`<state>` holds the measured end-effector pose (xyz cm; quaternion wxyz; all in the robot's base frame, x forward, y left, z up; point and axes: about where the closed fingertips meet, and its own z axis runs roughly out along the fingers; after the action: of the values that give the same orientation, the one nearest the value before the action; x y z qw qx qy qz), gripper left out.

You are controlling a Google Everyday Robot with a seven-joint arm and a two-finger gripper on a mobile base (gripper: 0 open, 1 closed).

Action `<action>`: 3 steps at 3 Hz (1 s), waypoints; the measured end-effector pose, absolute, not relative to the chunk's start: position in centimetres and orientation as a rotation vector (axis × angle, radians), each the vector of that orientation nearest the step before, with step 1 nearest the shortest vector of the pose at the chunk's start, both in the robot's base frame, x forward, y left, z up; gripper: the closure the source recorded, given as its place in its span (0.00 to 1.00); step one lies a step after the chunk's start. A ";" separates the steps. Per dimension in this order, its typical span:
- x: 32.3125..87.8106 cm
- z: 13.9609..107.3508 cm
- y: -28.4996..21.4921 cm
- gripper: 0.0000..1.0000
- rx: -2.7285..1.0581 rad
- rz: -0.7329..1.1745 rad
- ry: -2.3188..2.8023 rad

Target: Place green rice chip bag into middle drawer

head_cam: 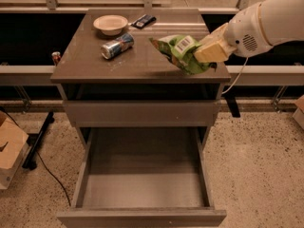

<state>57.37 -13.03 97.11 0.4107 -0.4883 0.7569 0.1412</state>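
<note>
The smooth grey-brown tabletop (85,63) is standing on a speckled floor (256,175). At its right edge the gripper (199,56), fingers clamping, is holding the crinkled green rice chip bag (175,56). Beneath it the middle drawer (142,189) is gaping open.

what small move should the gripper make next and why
Probably lift the bag out past the cabinet top's front edge, toward the drawer. The gripper holds the bag at the top's right side, and the drawer stands open below.
</note>
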 end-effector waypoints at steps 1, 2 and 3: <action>53.1 98.3 -14.7 1.00 -1.256 0.319 1.943; 49.5 97.3 -16.5 1.00 -1.321 0.274 2.023; 47.5 94.6 -17.9 1.00 -1.382 0.250 2.133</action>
<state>47.53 -17.87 94.57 0.2894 -0.5180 0.7994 0.0939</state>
